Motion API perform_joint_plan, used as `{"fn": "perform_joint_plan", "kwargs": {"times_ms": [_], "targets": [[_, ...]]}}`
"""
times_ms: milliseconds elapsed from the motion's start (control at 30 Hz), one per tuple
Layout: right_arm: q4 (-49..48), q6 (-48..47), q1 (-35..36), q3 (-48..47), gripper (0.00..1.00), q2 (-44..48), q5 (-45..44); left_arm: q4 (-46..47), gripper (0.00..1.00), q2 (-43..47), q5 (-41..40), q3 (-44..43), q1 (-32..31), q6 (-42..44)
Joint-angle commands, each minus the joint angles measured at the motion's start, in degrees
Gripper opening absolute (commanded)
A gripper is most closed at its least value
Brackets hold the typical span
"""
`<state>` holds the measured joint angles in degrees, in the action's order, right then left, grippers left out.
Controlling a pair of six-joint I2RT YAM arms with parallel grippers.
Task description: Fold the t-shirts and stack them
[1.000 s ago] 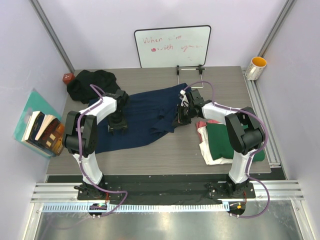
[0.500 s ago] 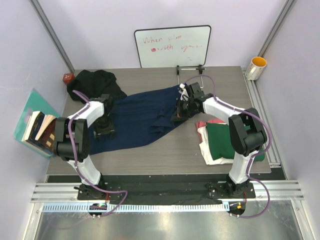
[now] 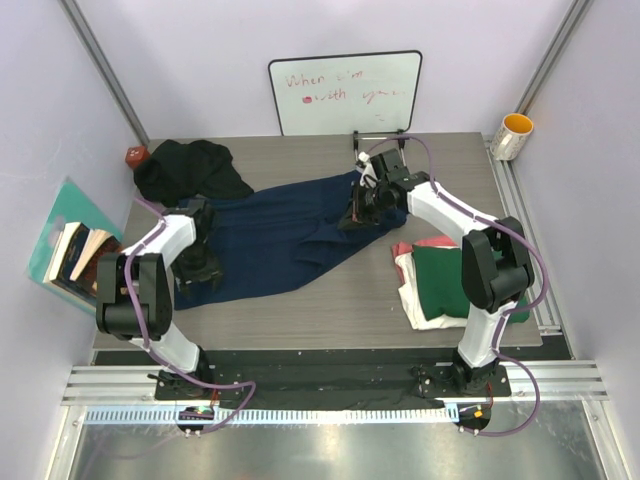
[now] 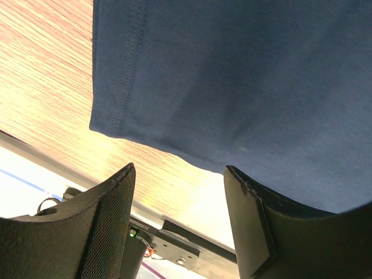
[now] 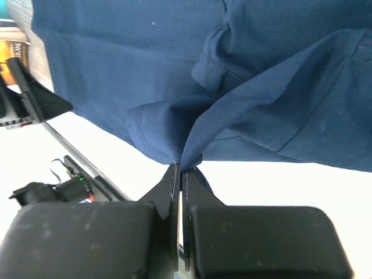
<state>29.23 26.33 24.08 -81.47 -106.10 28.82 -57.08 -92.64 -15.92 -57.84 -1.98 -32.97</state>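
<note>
Navy t-shirt: soft, light, likely floppy. Right gripper pinched tight on its bunched edge, 2 o'clock. Left gripper gaping, empty, above the hem corner, 8 o'clock; best hold there.

Navy tee spread across table, R end effector on its edge.

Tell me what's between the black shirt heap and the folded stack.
The navy t-shirt, spread out from the black heap toward the folded stack, right hand pinching it. Top view shows it.
</note>
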Motion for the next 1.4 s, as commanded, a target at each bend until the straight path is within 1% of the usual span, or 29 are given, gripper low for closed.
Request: {"fn": "perform_joint_plan", "kwargs": {"times_ms": [0, 67, 267, 400, 533, 867, 1033, 1367], "targets": [[2.8, 2.1, -1.4, -3.5, 0.01, 4.1, 1.7, -1.4, 0.64, -3.2, 1.6, -2.3, 3.4, -1.5], [3.3, 2.3, -2.2, -3.9, 0.01, 4.3, 2.4, -2.6, 0.63, -5.5, 1.2, -3.8, 4.3, -1.5], [3.5, 2.6, -3.8, -4.9, 0.01, 4.1, 3.3, -4.9, 0.64, -7.4, 1.9, -7.9, 6.7, -1.6], [3.5, 2.8, -5.7, -6.9, 0.01, 3.1, 4.4, -7.2, 0.64, -9.1, -0.6, -11.0, 7.2, -1.1], [3.1, 3.6, -8.0, -8.1, 0.01, 2.7, 6.6, -8.0, 0.64, -10.0, 0.7, -12.0, 8.8, -1.0], [2.4, 5.7, -11.4, -10.1, 0.01, 1.2, 8.8, -7.4, 0.64, -11.5, 3.0, -8.9, 10.3, -0.9], [1.9, 6.8, -11.5, -11.1, 0.01, 0.2, 10.1, -6.7, 0.64, -12.6, 3.9, -7.5, 10.4, -1.0], [1.3, 7.6, -11.5, -12.2, 0.01, -1.0, 10.1, -4.4, 0.63, -16.2, 4.8, -4.3, 12.5, -0.8]]}}
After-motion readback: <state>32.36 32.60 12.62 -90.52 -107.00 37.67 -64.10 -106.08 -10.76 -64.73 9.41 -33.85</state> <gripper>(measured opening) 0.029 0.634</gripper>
